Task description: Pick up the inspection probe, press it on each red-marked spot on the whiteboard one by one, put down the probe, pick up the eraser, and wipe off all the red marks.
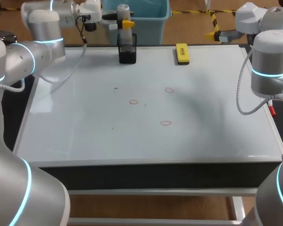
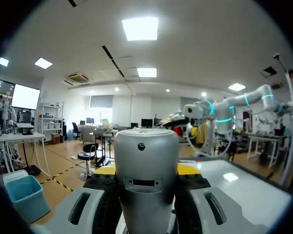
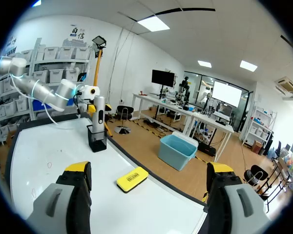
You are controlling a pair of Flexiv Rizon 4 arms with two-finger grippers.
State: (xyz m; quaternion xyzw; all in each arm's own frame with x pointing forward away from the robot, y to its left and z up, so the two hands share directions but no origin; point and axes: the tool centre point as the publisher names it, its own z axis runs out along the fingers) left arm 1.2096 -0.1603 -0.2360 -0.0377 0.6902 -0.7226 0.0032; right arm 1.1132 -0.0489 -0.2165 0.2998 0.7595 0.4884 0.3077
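Head view: probe upright in holder (black)

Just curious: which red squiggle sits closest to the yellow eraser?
The rear right mark, nearly straight before the eraser; the left mark and front mark lie farther off.

Large whiteboard, black holder, yellow eraser (far edge), three red marks
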